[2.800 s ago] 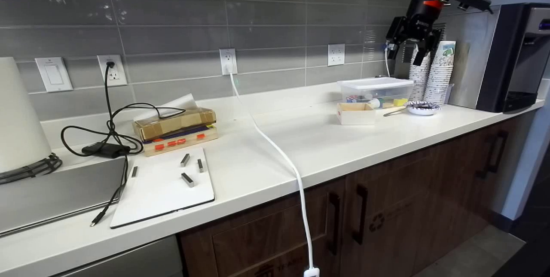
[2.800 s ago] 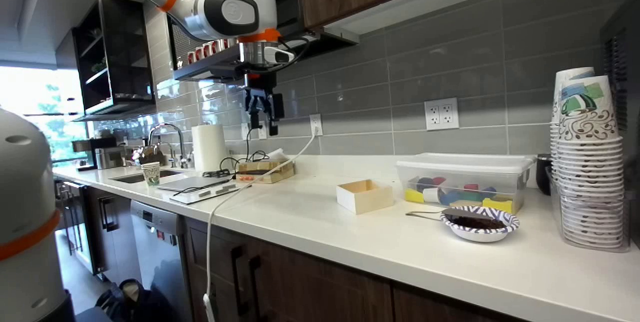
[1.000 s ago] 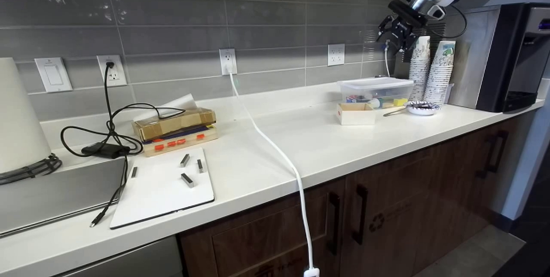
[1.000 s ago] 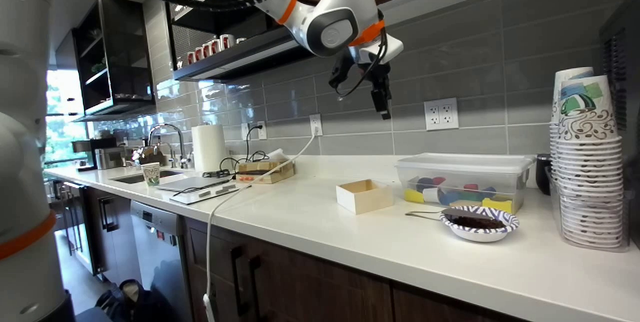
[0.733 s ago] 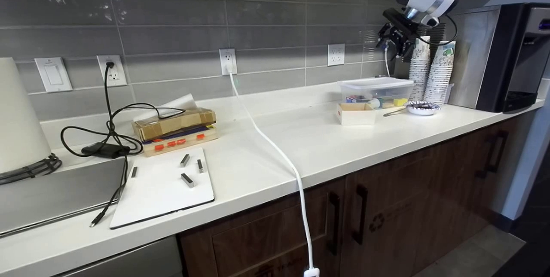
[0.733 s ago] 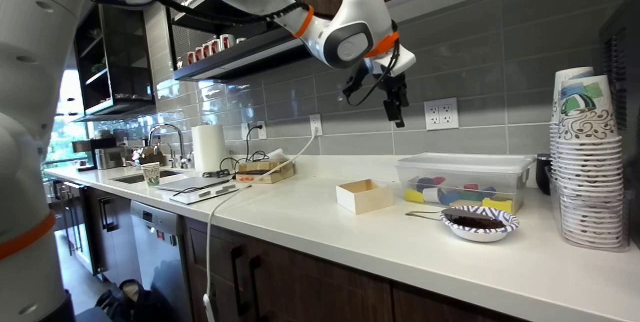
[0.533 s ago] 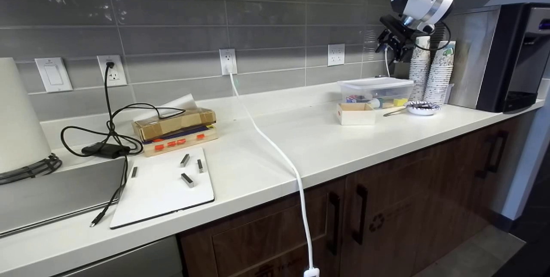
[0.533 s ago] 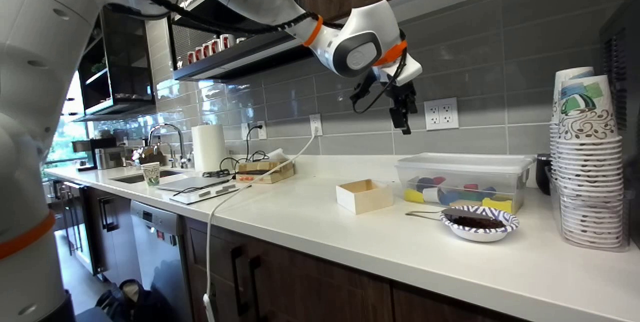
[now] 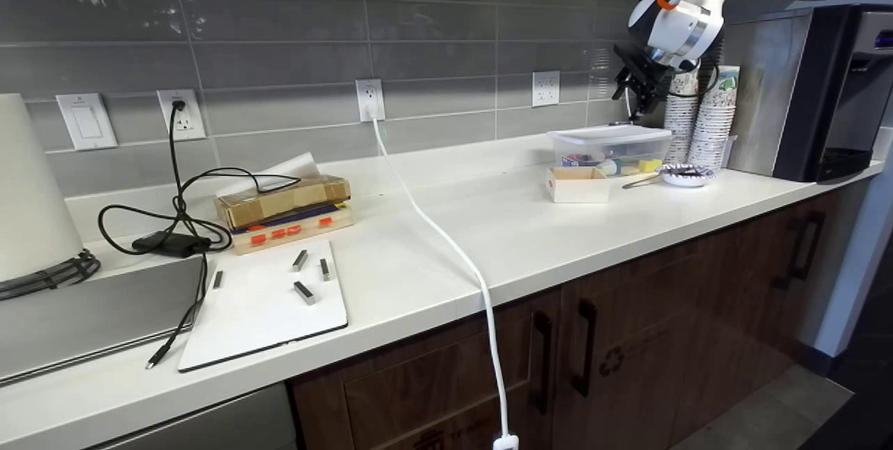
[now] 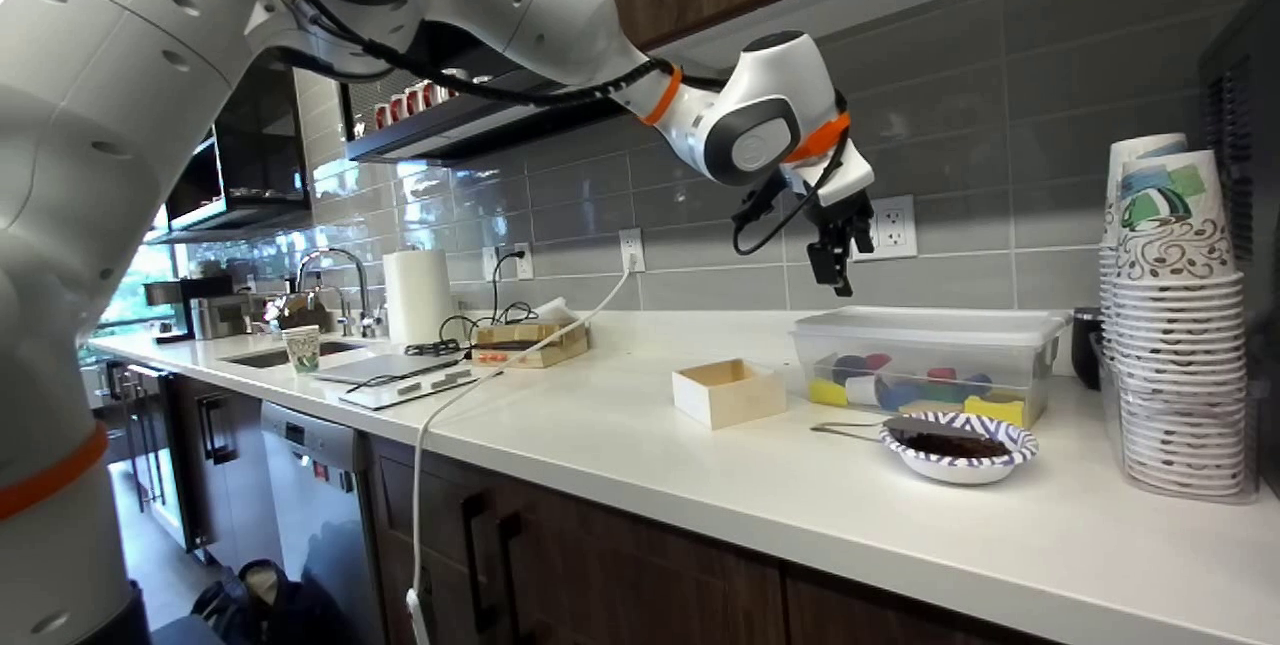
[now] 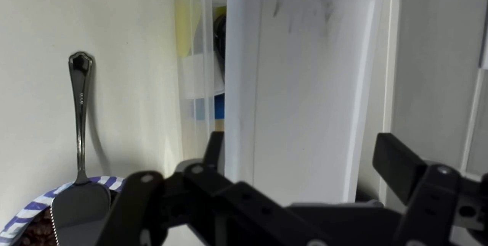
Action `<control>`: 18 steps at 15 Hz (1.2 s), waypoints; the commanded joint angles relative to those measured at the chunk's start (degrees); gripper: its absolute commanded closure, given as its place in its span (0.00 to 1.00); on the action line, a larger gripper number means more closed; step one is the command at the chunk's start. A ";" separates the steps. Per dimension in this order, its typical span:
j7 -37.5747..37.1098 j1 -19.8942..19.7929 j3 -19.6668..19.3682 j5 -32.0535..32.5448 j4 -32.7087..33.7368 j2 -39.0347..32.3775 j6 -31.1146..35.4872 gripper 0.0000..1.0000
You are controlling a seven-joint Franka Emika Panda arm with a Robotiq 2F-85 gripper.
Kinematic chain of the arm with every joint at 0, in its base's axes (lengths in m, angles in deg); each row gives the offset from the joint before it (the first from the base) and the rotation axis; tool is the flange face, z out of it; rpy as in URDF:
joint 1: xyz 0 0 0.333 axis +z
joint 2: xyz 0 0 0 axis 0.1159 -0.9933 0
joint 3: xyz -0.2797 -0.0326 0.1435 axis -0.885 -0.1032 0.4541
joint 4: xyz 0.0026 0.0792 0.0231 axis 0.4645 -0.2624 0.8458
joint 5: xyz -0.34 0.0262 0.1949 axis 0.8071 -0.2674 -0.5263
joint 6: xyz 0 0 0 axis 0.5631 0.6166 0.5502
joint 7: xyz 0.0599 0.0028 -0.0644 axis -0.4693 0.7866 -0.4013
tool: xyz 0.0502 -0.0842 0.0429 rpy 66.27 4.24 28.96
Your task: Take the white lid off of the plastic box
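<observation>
Left to right in an exterior view, one paper towel roll (image 9: 31,188) stands at the edge, with one light switch (image 9: 87,121) on the wall near it. Three outlets (image 9: 545,89) run along the tiles; one black cord (image 9: 183,207) is plugged into the leftmost, one white cord (image 9: 461,252) into the middle one. One white board (image 9: 254,328) bears four small metal blocks (image 9: 305,293). Behind it are two flat boxes: one cardboard box (image 9: 289,200) lying on one wooden case (image 9: 300,232) with four orange patches.

Past the white cord, one small wooden box (image 9: 580,192) stands near one plastic box (image 9: 593,152), which holds coloured things too jumbled to count. One white lid (image 9: 608,135) sits on top of the plastic box. Above it hangs one gripper (image 11: 300,148), its two fingers (image 11: 396,162) spread wide; in the wrist view the lid lies between them, nearer the finger at that view's left. Neither finger touches it.

Farther right come one bowl (image 9: 687,183) with one spatula (image 11: 81,196) across its rim, two stacks of paper cups (image 9: 713,125) and one tall machine (image 9: 788,94).
</observation>
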 commanded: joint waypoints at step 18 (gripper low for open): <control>-12.54 -0.33 -1.82 6.38 10.04 -11.26 -0.22 0.00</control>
